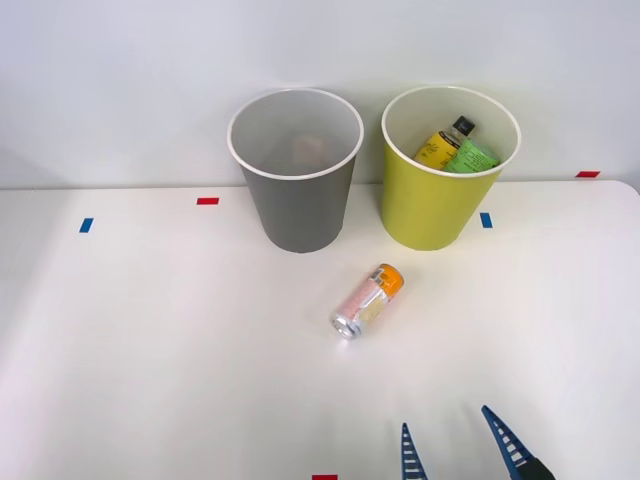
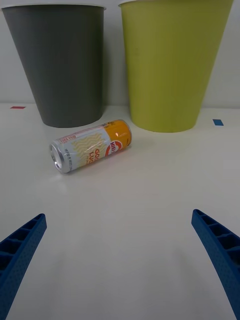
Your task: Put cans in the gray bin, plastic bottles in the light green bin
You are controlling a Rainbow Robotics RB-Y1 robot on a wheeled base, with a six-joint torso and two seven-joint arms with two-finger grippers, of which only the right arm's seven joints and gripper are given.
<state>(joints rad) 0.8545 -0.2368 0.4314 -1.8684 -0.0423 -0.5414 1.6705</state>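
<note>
Your right gripper (image 1: 458, 440) is hovering with jaws spread wide over bare desk (image 1: 150, 350). The can (image 1: 367, 300) is lying on its side ahead, silver top facing you, orange end toward the light green bin (image 1: 445, 205).

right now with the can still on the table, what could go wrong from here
1. The can lies on its side, angled to the open right gripper; it might roll away when touched.
2. The gray bin and light green bin stand close together, so the can could drop in the wrong one.
</note>
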